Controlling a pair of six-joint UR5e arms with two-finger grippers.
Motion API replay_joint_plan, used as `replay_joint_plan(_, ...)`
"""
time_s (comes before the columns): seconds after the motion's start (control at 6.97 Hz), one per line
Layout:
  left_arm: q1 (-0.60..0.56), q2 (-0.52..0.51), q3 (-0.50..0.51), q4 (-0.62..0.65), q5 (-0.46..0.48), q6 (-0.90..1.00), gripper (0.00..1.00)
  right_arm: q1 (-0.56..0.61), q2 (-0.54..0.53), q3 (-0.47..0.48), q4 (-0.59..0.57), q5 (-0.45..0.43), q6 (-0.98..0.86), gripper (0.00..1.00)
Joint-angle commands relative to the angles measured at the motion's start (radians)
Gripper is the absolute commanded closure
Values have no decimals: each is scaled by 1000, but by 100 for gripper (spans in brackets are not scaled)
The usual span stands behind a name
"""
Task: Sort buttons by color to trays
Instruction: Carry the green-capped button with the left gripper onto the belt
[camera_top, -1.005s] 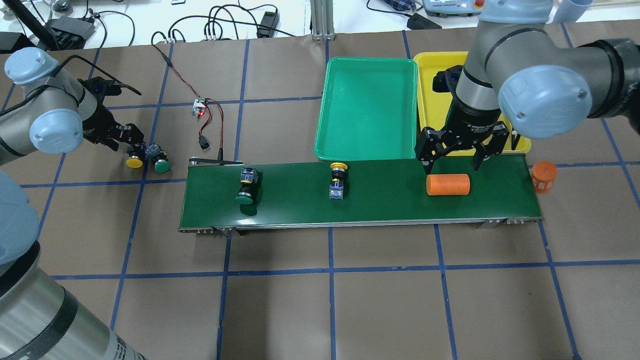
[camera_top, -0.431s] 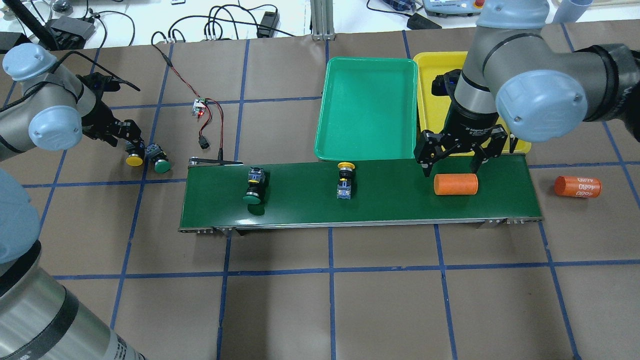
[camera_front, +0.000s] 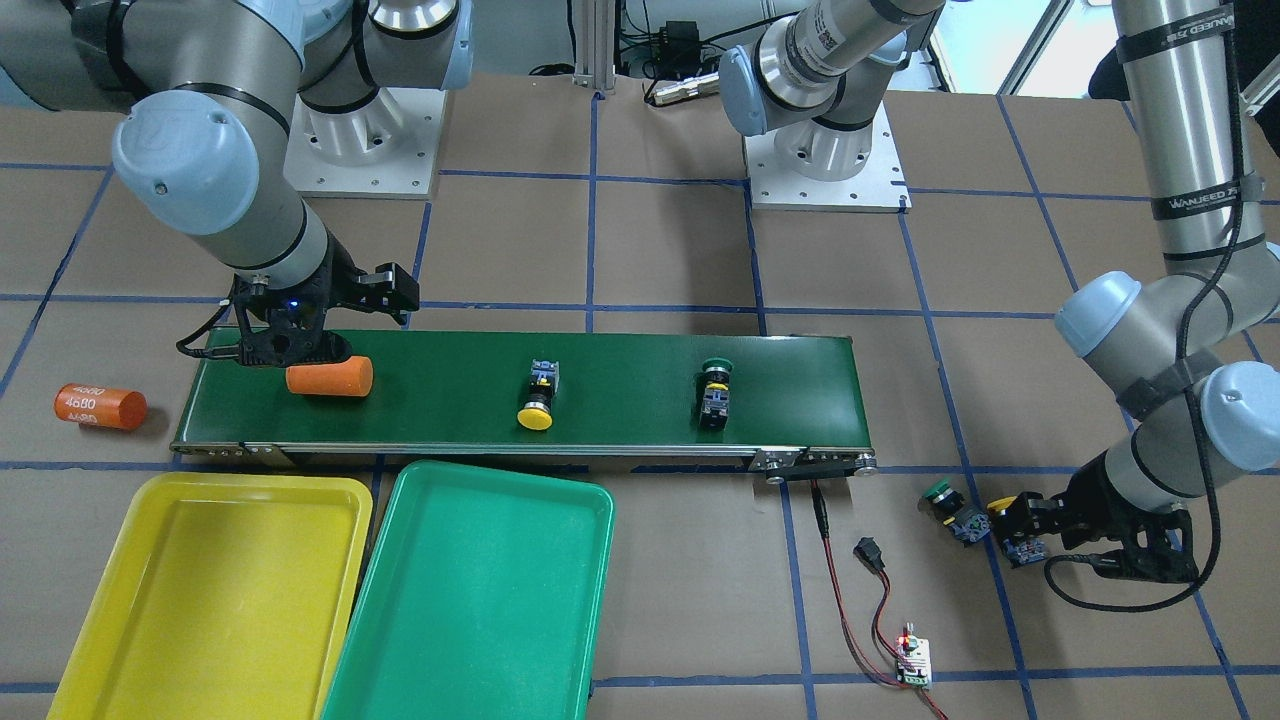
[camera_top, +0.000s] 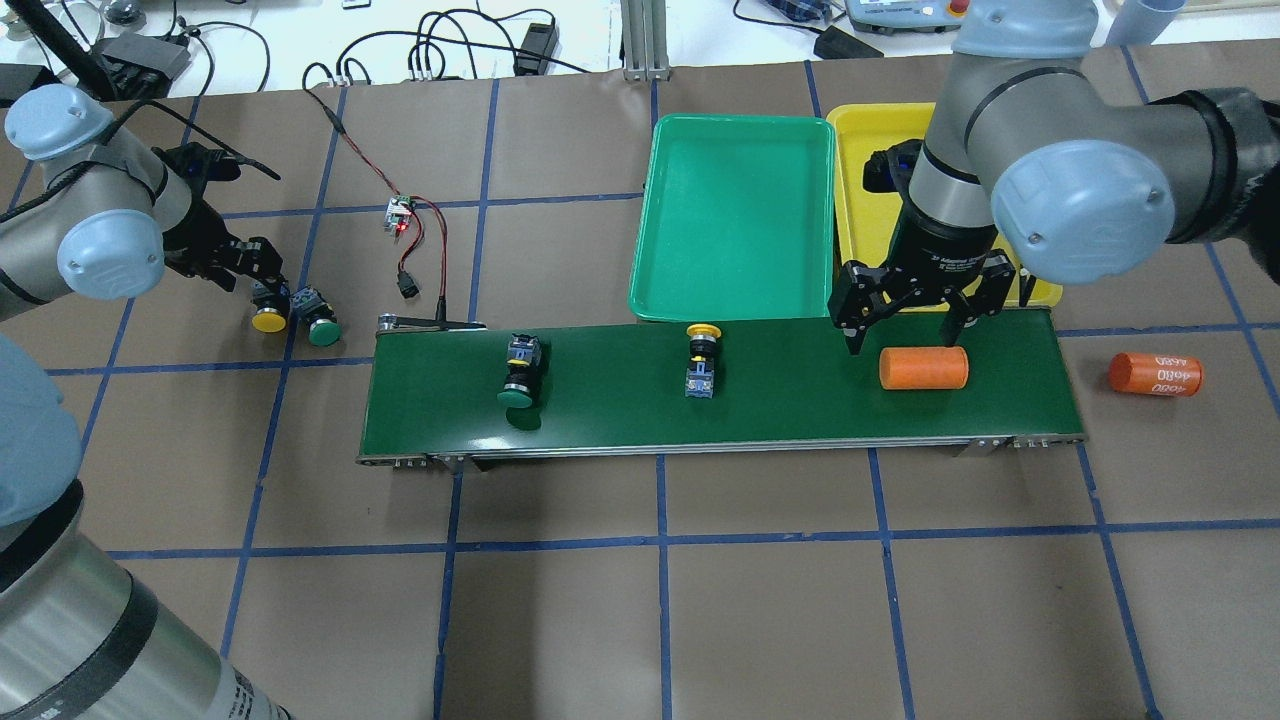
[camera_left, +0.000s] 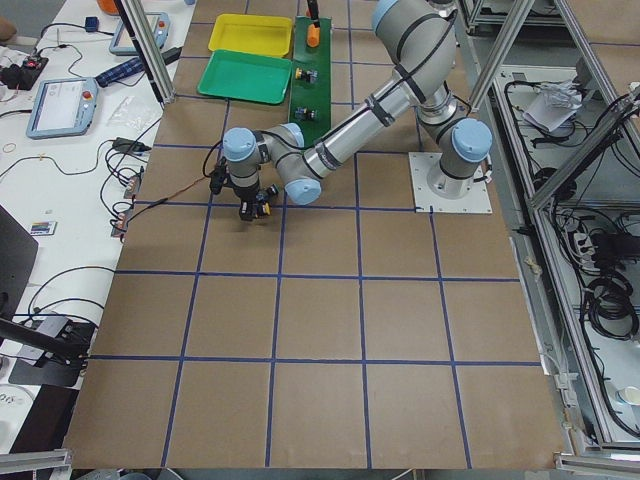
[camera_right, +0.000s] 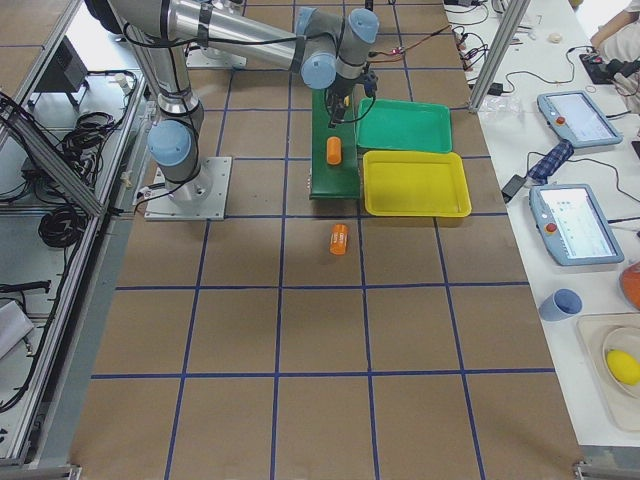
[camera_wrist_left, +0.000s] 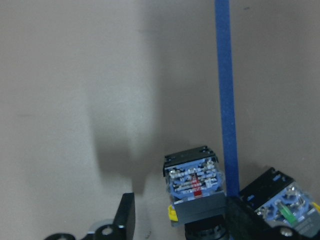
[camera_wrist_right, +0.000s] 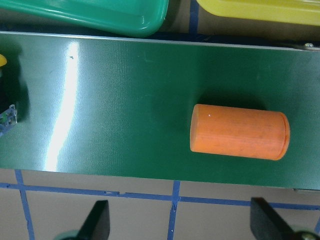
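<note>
Where belt (camera_wrist_right: 100, 100) gleams, smooth orange cylinder (camera_wrist_right: 240, 131), green tray (camera_top: 738, 215)

The table (camera_top: 760, 600) is covered in brown paper, divided into squares by blue tape lines (camera_top: 660, 500). A white bench (camera_right: 520, 130) runs along its far edge and carries black cables (camera_top: 425, 50), tablet-style pendants (camera_right: 572, 226) and a blue cup (camera_right: 566, 303). Aluminium profile posts (camera_left: 148, 50) frame the cell.

Brown-papered table (camera_top: 760, 600), conveyor belt (camera_top: 800, 410), green tray (camera_top: 735, 220), yellow tray (camera_top: 860, 190), loose orange cylinder (camera_top: 1155, 373), yellow button (camera_top: 268, 320), green button (camera_top: 321, 331), circuit board (camera_top: 400, 210)
</note>
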Motion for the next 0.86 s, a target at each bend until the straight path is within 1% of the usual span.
replay_joint_plan(0.0,1,-24,1,0,1,-4,30,0,1,0,-3,5,14,0)
replay_joint_plan(0.14,1,-33,1,0,1,-4,33,0,-1,2,-16,5,15,0)
replay_joint_plan(0.29,1,-38,1,0,1,-7,48,0,-1,5,-17,13,36,0)
replay_joint_plan(0.43,1,-38,1,0,2,-7,91,3,-4,18,-43,13,55,0)
replay_joint_plan(0.57,0,-23,-1,-1,2,-4,100,3,-5,26,-54,11,55,0)
replay_joint_plan(0.72,-11,5,-4,-13,12,-2,100,5,-5,34,-89,13,57,0)
